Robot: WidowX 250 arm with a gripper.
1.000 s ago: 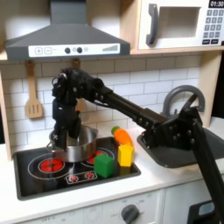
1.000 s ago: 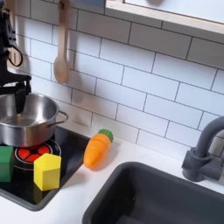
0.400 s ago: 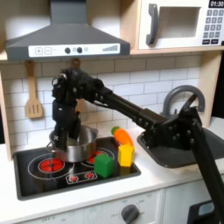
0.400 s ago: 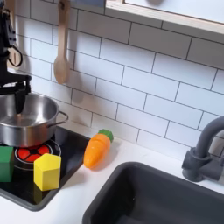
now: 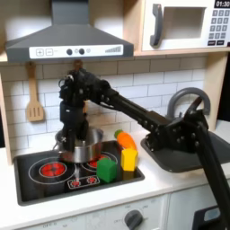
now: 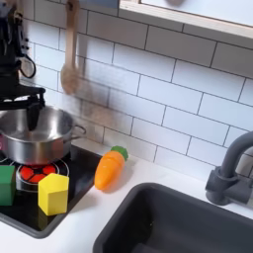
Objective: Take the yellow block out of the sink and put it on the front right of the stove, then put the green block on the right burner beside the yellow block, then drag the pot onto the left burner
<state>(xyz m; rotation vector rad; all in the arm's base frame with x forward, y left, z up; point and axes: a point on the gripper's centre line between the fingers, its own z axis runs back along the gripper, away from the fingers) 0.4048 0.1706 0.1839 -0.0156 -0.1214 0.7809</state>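
A toy kitchen. On the flat black stove, a plain yellow block stands at the front right corner with a bright green block to its left, so both placements look done. The shiny round steel pot sits toward the stove's back edge, mid-stove. The gripper reaches down at its rim, still open; dragging it leftward remains.

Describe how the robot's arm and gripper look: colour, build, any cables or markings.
The arm is matte black all over, built of boxy jointed segments linked by slim straight bars, with a bulkier block of motors near the gripper in the first exterior view. The gripper is black too. No markings are legible, and cables cannot be made out.
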